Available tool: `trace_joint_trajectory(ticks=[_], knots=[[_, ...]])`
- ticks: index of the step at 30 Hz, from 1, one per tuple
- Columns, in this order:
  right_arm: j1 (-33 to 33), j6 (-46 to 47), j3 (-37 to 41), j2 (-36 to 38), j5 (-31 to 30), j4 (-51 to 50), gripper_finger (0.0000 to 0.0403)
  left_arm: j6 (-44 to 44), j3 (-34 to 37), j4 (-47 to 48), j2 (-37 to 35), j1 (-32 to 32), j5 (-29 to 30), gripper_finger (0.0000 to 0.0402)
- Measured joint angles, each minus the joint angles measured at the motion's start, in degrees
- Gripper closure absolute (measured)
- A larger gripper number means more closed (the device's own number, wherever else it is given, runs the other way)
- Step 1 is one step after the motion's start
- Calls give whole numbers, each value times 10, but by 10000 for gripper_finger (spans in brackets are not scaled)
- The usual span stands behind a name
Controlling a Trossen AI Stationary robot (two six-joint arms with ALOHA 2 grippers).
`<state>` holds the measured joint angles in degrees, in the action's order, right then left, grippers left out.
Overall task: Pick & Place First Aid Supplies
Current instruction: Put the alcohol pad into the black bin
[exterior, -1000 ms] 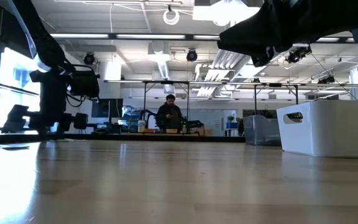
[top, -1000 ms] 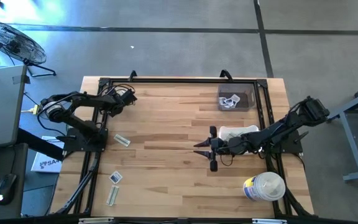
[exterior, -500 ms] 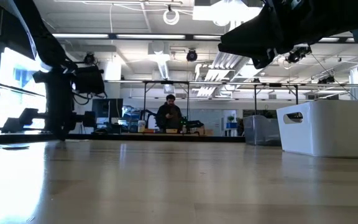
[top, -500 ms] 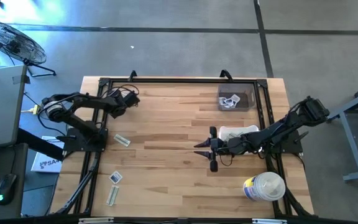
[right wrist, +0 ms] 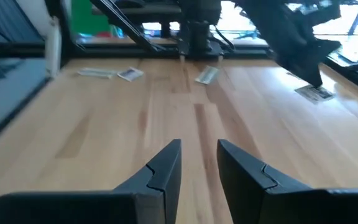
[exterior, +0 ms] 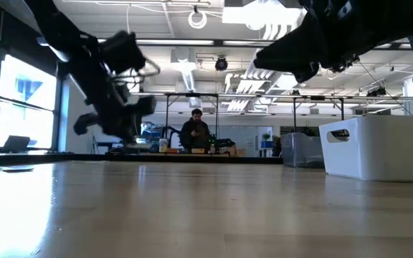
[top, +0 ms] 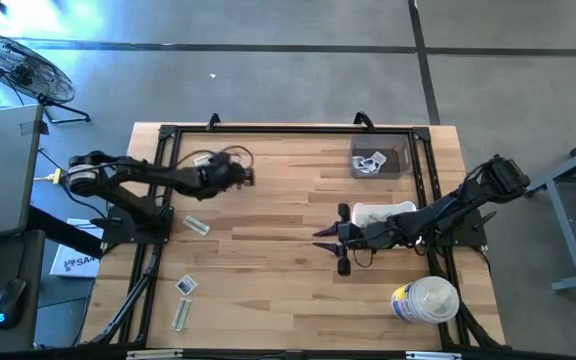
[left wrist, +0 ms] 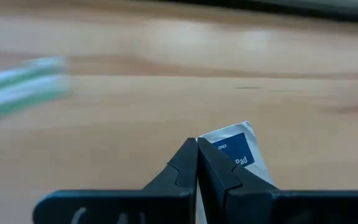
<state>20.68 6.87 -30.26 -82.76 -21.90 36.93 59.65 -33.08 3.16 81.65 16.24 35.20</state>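
My left gripper hangs over the far middle-left of the table, shut on a small white sachet with dark blue print. In the right wrist view the same sachet dangles under that gripper. More first aid supplies lie flat on the wood at the left: a pale strip wrapper, a square sachet and another strip. My right gripper stays open above the table's middle, pointing toward the left edge, with nothing between its fingers. My left gripper pinches the sachet between its two fingers at one edge, the fingers slanting downward. The sachet hangs below the fingertips, clear of the table. How far back it reaches between the fingers does not show.
A grey bin holding some packets stands at the far right. A white bin sits under my right arm. A large white round tub stands at the near right. A person stands in the room beyond the table.
My left gripper has swung from the far left corner toward the table's right edge, rising a little and turning, and it now carries the sachet clear of the wood. My right arm has kept still.
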Motion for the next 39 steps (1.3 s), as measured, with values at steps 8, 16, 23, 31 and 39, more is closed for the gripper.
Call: trace_joint_trajectory(ticks=[8, 16, 23, 31, 39], knots=[[-6, 40, 0, 0, -97, -76, 306, -62, -1, -234, 21, -186, 105, 401], [-36, 102, 0, -2, -84, -62, 255, -222, -63, -394, 149, -298, 228, 401], [-47, 119, 0, -30, -66, -34, 208, -400, -214, -406, 277, -314, 194, 401], [-47, 186, 0, -57, -94, -33, 214, -477, -308, -332, 309, -342, 224, 401], [-17, 97, 0, -48, -93, -19, 228, -509, -309, -321, 305, -387, 258, 401]])
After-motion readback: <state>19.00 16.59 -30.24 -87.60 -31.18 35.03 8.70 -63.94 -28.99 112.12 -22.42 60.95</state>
